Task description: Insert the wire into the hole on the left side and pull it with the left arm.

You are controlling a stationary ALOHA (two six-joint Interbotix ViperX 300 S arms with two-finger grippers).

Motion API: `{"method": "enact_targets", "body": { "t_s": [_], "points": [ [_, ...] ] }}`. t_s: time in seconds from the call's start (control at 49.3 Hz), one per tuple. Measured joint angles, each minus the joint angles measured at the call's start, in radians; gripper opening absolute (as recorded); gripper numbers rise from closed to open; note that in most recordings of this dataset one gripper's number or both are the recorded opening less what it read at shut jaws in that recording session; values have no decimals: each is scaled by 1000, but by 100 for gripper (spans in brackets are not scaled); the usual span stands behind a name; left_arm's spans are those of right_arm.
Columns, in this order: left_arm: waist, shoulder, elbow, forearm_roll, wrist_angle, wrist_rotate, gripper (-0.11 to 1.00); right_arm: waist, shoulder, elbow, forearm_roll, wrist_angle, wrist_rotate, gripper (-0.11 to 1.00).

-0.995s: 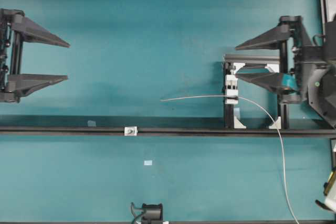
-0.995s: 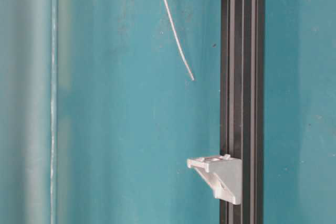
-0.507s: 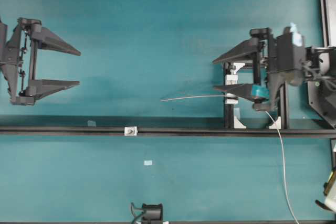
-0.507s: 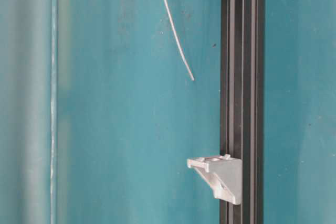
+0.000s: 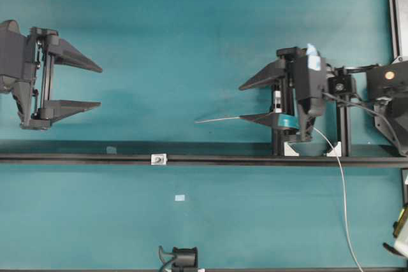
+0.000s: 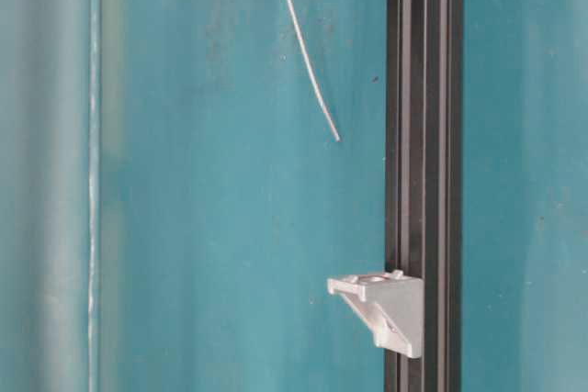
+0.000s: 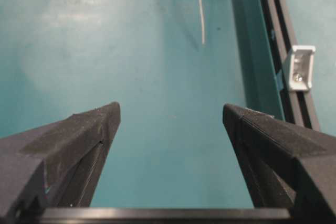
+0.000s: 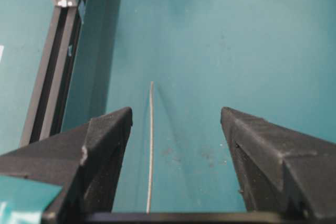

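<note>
Wire (image 5: 220,119) lies on teal desk (image 5: 191,23), free end pointing left, rest running under right gripper (image 5: 241,102) w/ jaws wide, holding nothing. Left gripper (image 5: 100,85) also wide open, empty, well apart from wire tip.

The bench (image 5: 191,30) has a matt teal surface, smooth but faintly scuffed and smudged in the wrist views. The wire (image 5: 220,119) looks plastic-coated, thin and off-white with a matt surface. The left end effector (image 5: 99,85) is matt black plastic; its fingers (image 7: 79,140) show a fine grainy texture. The right end effector (image 5: 241,102), at 3 o'clock overhead, is of the same plastic, with glossy teal tape (image 5: 288,121). The rail (image 5: 210,158) is black, satin-finished metal, carrying a pale, smooth metal bracket (image 6: 386,309).
</note>
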Motion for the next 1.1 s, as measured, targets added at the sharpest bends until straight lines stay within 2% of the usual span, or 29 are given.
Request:
{"method": "enact_targets", "body": {
  "t_s": [0.548,1.096],
  "points": [
    [0,8,2,0,0,0,68,20,146,-46,0,0,14,76],
    [0,17,3,-2,0,-3,68,14,227,-87,-2,-2,15,76]
  ]
}}
